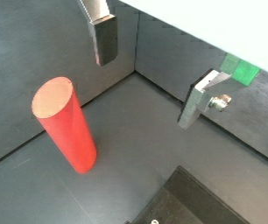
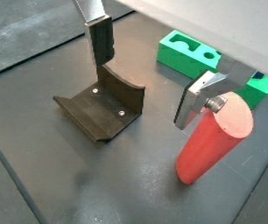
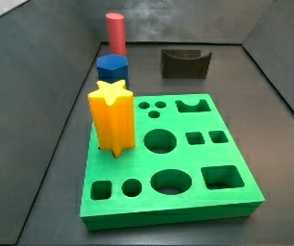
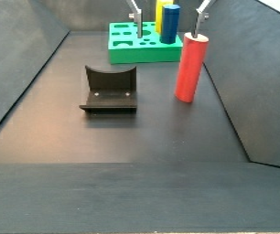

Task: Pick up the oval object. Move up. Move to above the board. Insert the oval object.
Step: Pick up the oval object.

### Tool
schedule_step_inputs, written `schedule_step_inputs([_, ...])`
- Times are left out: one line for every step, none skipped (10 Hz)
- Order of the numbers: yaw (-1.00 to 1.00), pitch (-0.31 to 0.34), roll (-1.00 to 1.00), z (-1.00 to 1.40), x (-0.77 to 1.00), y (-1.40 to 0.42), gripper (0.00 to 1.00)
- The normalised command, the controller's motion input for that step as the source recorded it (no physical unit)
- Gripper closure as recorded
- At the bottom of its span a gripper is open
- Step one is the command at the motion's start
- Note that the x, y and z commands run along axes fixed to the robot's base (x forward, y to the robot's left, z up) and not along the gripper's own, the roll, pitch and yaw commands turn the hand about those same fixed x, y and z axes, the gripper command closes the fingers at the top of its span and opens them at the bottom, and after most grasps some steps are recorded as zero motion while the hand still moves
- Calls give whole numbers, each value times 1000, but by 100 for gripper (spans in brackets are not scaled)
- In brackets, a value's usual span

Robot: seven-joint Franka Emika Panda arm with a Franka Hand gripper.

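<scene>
Hand (image 2: 151,83) open above floor — oval object (image 2: 214,145) stands unheld.

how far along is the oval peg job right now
Nothing is finished yet. The oval object stands upright on the floor, away from the board. In hand: the gripper is open above it, fingers apart and holding nothing, with the peg beside them rather than between them. Left: grasp, lift, move above the board, insert.
</scene>
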Motion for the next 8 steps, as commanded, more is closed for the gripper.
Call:
schedule_step_inputs([-340, -7, 17, 60, -43, -220, 0])
schedule_step_inputs([-1000, -37, -17, 11, 0, 0, 0])
schedule_step_inputs([-1000, -27, -7, 37, 0, 0, 0])
schedule_step_inputs([-1000, -27, -7, 37, 0, 0, 0])
schedule_step_inputs([-1000, -24, 0, 49, 0, 0, 0])
schedule_step_inputs([-1000, -23, -1, 40, 0, 0, 0])
schedule_step_inputs([-1000, 0, 0, -6, 0, -3, 0])
schedule_step_inputs([-989, 0, 0, -306, 0, -109, 0])
